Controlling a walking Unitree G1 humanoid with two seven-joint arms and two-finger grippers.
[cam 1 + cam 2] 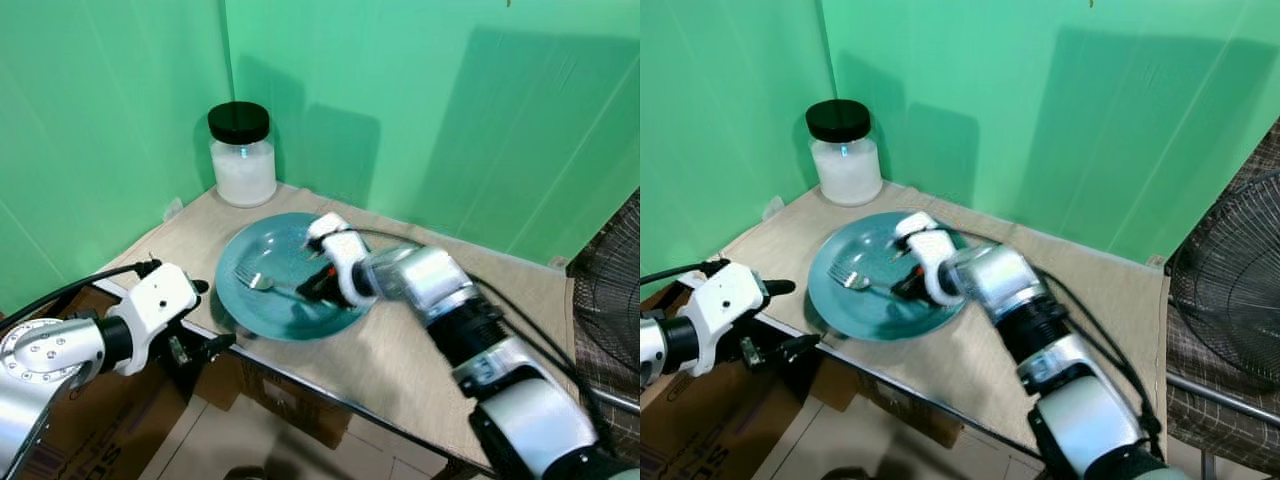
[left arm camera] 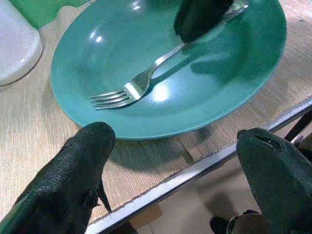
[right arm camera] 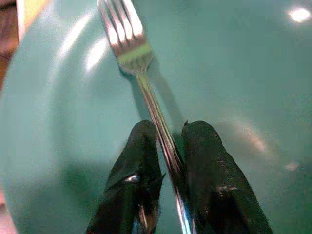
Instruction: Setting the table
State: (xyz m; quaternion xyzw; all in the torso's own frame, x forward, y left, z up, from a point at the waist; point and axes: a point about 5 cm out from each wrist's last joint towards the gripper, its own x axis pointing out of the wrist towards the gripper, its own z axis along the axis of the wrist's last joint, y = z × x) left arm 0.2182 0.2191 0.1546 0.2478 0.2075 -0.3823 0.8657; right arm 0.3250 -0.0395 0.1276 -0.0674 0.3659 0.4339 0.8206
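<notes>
A teal plate (image 1: 250, 250) lies on the beige table mat near the front left edge of the table. A silver fork (image 1: 262, 283) rests in it, tines toward the left. My right gripper (image 1: 318, 287) reaches over the plate and is slightly open over the fork's handle (image 3: 168, 146), with one black finger on each side. My left gripper (image 2: 173, 165) is open, just off the table's front edge below the plate's rim (image 2: 146, 131), its fingers (image 2: 73, 165) wide apart and holding nothing.
A white jar with a black lid (image 1: 241, 155) stands at the back left corner by the green walls. Bare mat (image 1: 420, 360) stretches to the right of the plate. A black fan grille (image 1: 1230, 290) stands at the far right. Cardboard boxes (image 1: 90, 440) sit under the table.
</notes>
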